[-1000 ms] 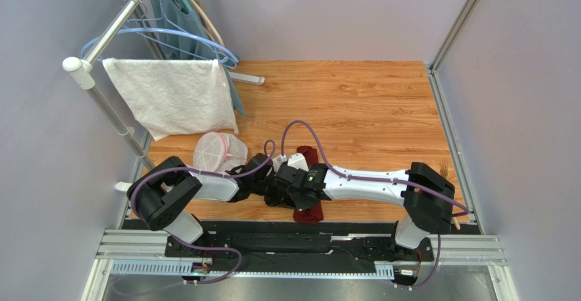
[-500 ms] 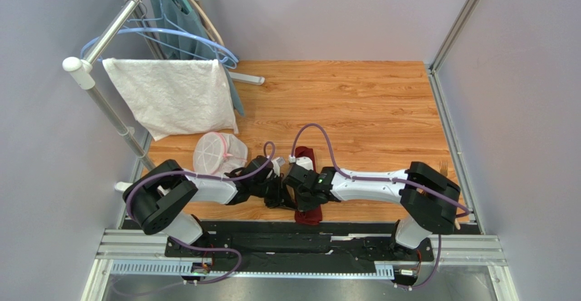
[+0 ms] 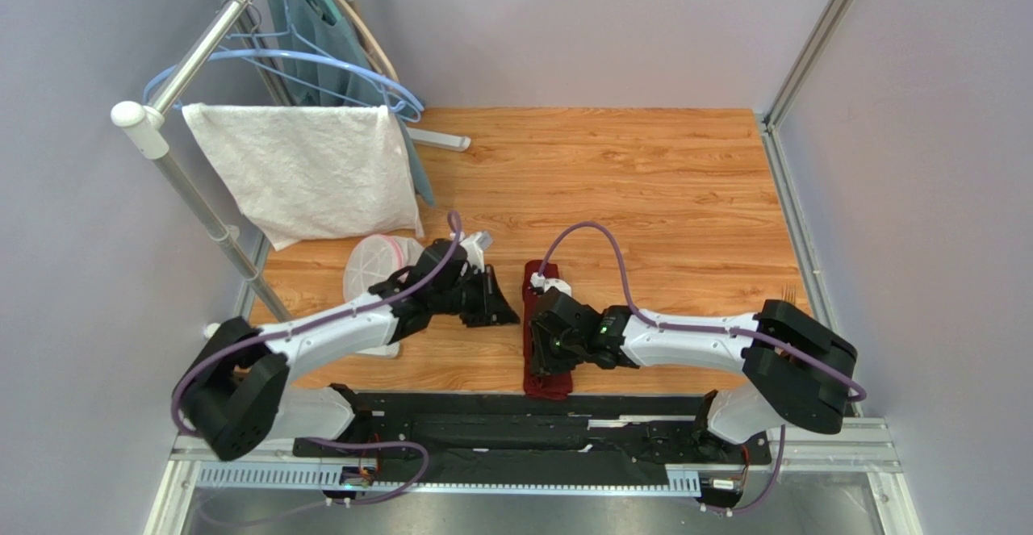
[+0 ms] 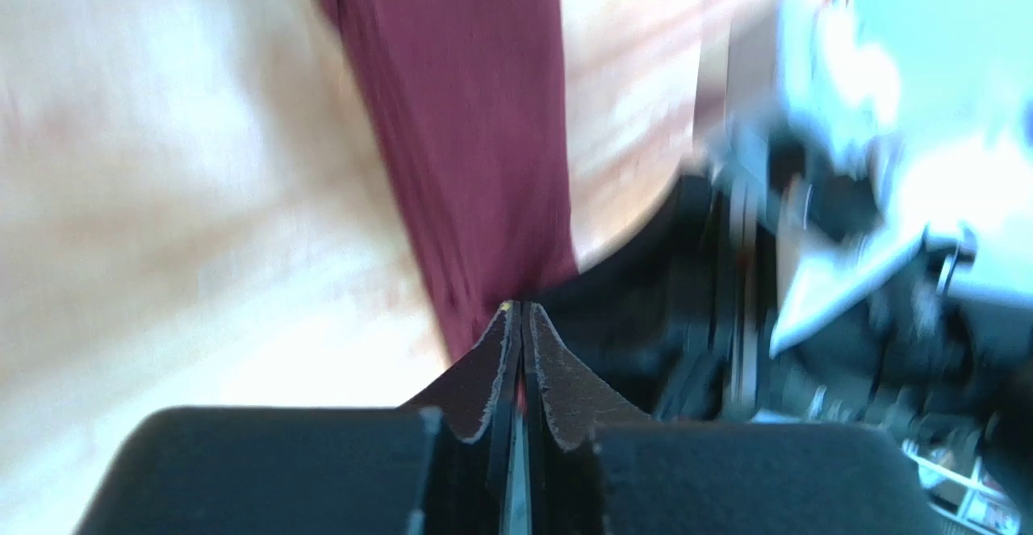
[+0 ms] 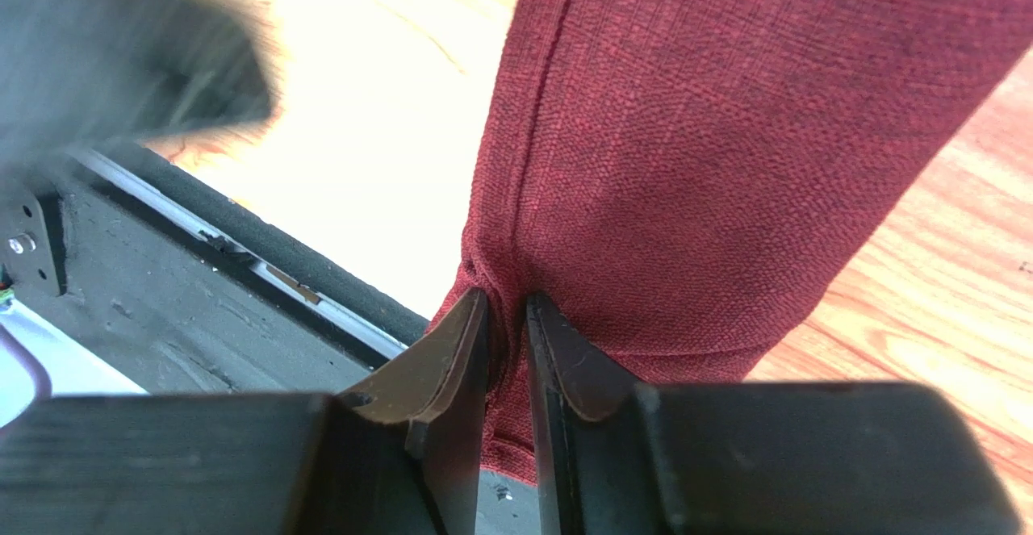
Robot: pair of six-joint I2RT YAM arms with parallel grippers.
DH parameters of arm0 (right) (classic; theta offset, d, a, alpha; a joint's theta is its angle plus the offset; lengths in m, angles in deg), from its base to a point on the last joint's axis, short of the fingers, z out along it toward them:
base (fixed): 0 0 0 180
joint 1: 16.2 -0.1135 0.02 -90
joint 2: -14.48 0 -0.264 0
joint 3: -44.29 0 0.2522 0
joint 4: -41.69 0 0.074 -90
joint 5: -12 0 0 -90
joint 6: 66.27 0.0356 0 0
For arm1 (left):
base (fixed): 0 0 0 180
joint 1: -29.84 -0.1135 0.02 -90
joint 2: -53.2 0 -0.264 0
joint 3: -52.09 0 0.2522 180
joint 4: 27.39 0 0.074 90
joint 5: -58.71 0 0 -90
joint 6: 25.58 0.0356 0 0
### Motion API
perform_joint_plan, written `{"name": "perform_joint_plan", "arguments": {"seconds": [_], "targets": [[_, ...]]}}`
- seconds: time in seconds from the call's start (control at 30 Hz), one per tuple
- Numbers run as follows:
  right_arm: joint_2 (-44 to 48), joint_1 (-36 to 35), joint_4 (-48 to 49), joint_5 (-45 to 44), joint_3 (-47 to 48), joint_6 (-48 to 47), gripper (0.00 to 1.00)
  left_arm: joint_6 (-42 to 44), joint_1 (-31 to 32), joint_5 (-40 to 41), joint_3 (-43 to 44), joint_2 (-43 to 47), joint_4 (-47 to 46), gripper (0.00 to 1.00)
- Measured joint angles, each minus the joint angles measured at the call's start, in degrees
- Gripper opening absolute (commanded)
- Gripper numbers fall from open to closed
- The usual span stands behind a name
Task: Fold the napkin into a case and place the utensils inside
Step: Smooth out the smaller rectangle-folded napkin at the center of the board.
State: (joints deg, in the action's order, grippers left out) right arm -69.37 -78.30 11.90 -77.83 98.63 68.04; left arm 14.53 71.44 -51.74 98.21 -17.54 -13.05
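While the napkin lay on the counter as a narrow strip, long axis running away from me, my right end effector sat over its near end, slightly parted, cloth puckered at the tips; grip uncertain. Left end effector, closed and empty, just left.

The case lies at the middle of the desk's near edge, its length running from that edge toward the back. The right gripper meets its near end. The left gripper is just to the case's left (apart from it, seen from above). Further left, by the left edge, stands a mesh basket. At the back left corner a towel hangs on a rack, with hangers behind it.
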Motion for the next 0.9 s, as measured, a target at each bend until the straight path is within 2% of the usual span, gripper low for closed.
{"name": "perform_joint_plan", "arguments": {"seconds": [0.17, 0.3, 0.4, 0.5, 0.57, 0.63, 0.67, 0.7, 0.77, 0.9], "targets": [[1.2, 1.0, 1.9, 1.4, -1.7, 0.3, 0.29, 1.9, -1.0, -3.2, 8.1, -16.0, -4.2, 0.03], [2.9, 1.3, 2.1, 2.4, -2.1, 0.7, 0.44, 3.9, -1.0, -3.9, 10.9, -25.5, -4.9, 0.02], [6.3, 2.2, 2.2, 4.3, -2.8, 1.0, 0.56, 5.0, -1.2, -5.3, 13.4, -29.0, -4.3, 0.02], [14.7, 6.2, 2.7, 6.6, -5.5, 1.3, 0.56, 7.0, -1.4, -4.7, 14.5, -29.5, -4.0, 0.02], [20.3, 10.4, 3.5, 8.5, -7.4, 1.4, 0.54, 8.0, -1.5, -4.7, 14.6, -29.5, -3.8, 0.02], [21.9, 14.0, 4.5, 9.7, -7.7, 1.3, 0.48, 8.7, -1.5, -4.7, 15.0, -29.5, -3.3, 0.01], [21.6, 14.8, 5.2, 10.2, -7.7, 1.1, 0.44, 9.0, -1.5, -4.7, 15.1, -29.5, -3.1, 0.01], [20.5, 15.2, 5.6, 10.8, -7.6, 0.9, 0.33, 9.4, -1.5, -4.7, 15.2, -29.5, -2.9, 0.01], [17.8, 15.3, 6.5, 12.1, -7.6, 0.5, 0.21, 9.5, -1.5, -4.6, 15.3, -29.5, -2.7, 0.01], [11.2, 15.0, 12.5, 16.3, -8.4, 1.2, 0.10, 9.6, -1.5, -4.5, 15.5, -29.5, -2.5, 0.01]]}}
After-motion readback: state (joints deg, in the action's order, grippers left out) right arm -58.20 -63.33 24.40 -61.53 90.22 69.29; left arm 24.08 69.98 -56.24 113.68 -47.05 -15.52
